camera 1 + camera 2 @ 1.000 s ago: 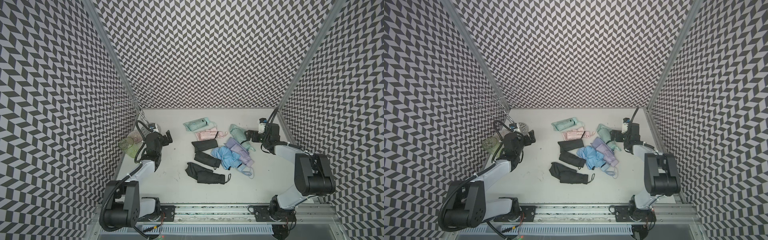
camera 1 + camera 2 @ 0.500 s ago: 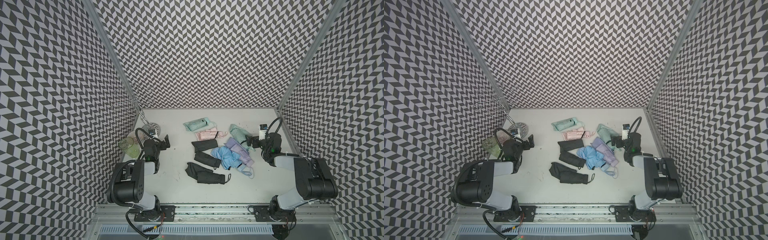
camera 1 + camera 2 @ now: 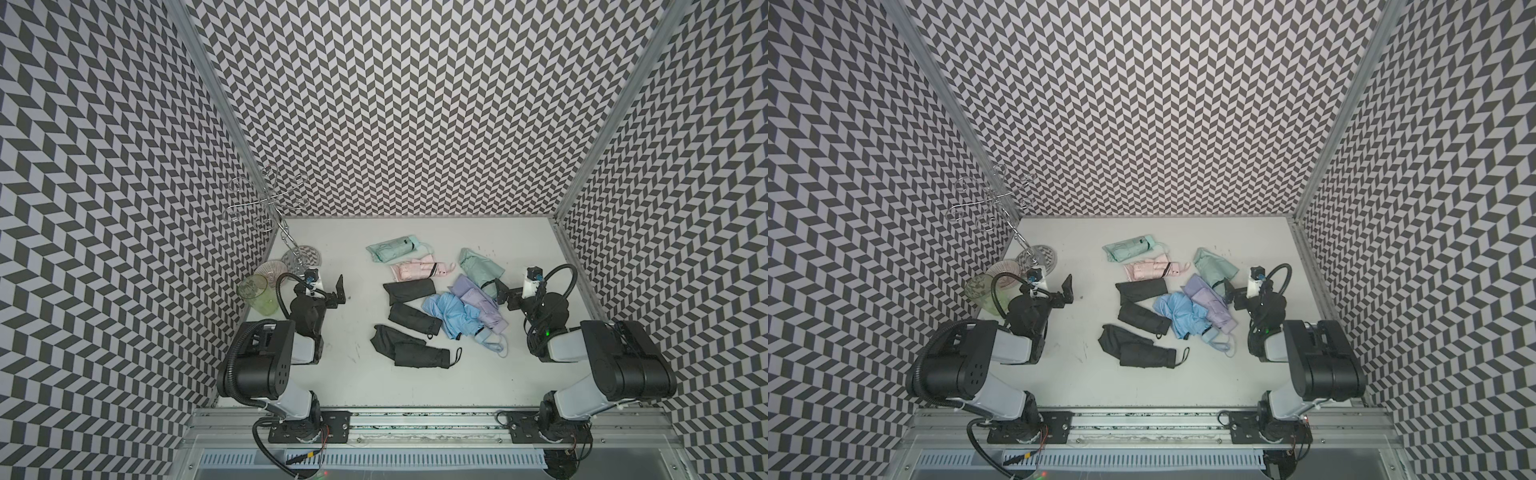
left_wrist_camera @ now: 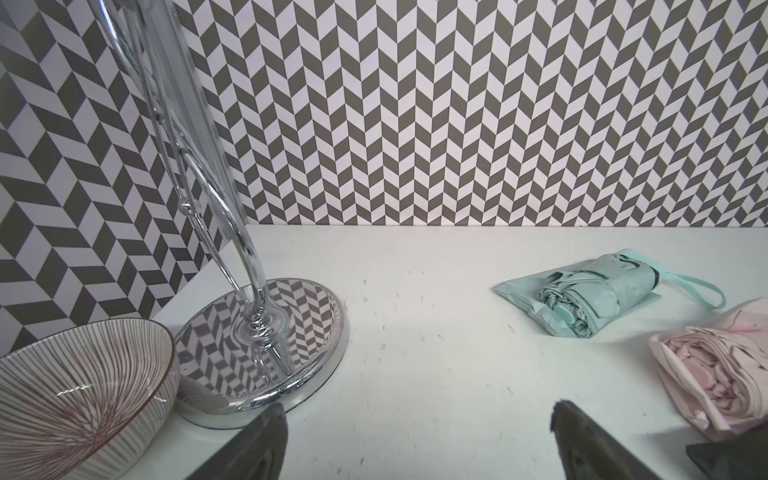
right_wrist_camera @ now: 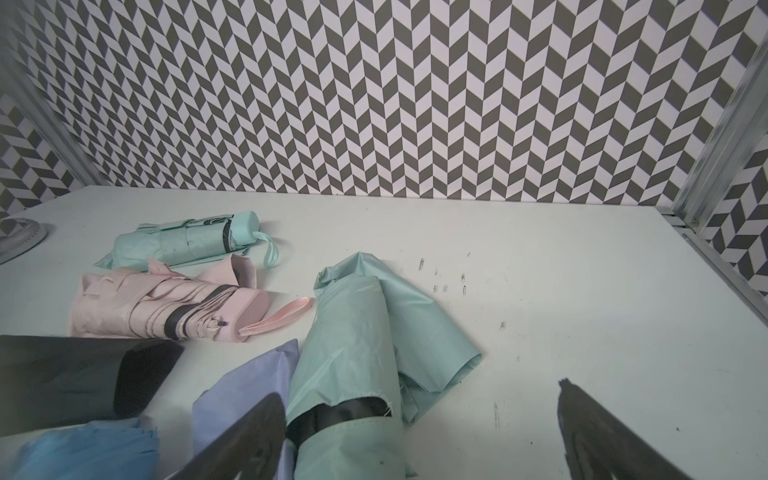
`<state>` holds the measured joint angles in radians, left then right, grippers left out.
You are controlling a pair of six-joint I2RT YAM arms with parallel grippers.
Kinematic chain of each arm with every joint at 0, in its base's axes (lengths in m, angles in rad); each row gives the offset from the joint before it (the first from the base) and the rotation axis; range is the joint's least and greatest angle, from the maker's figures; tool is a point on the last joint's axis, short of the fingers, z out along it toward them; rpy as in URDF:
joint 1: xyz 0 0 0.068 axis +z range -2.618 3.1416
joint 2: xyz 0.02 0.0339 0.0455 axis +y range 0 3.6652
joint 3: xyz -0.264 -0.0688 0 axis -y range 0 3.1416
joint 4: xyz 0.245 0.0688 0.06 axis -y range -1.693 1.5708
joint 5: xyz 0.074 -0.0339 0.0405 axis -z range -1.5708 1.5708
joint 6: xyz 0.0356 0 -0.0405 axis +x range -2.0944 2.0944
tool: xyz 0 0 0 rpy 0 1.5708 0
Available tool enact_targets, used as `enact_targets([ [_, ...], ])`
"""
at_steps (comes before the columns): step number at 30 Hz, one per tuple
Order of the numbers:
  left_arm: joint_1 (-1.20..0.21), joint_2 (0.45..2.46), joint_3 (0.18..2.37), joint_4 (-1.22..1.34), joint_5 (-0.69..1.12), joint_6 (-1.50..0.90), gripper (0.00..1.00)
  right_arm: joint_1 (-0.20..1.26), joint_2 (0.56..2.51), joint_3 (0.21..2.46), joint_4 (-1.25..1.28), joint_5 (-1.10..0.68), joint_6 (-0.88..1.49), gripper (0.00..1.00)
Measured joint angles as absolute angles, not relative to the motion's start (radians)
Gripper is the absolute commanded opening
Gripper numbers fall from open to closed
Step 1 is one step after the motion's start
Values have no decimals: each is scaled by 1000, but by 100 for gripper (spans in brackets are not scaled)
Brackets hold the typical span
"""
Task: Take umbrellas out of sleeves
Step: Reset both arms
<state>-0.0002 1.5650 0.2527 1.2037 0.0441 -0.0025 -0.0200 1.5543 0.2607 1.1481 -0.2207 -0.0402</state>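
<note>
Several compact umbrellas lie in a loose heap mid-table: mint (image 3: 392, 248) at the back, pink (image 3: 417, 270), a second mint (image 3: 480, 266), lavender (image 3: 478, 303), light blue (image 3: 451, 311) and black ones (image 3: 409, 351) nearer the front. My left gripper (image 3: 337, 291) is open over bare table (image 4: 415, 409), left of the heap. My right gripper (image 3: 500, 289) is open too. In the right wrist view the second mint umbrella (image 5: 353, 332) lies between its fingers, close to one finger (image 5: 249, 436), ungripped. Pink (image 5: 166, 307) and the back mint (image 5: 187, 241) lie beyond.
A chrome wire stand (image 3: 301, 257) rises at the back left, its mirror base (image 4: 324, 361) just ahead of my left gripper. A striped bowl (image 4: 83, 395) and a clear green glass (image 3: 259, 293) sit by the left wall. Patterned walls close three sides.
Both arms have folded back toward the front rail, and both grippers have drawn nearer the front. The umbrellas have not moved.
</note>
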Motion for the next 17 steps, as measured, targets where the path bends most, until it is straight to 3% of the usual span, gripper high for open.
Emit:
enact_targets([
  [17, -6, 1565, 257, 1204, 16, 7, 99, -15, 1554, 261, 1168, -168, -34, 100],
])
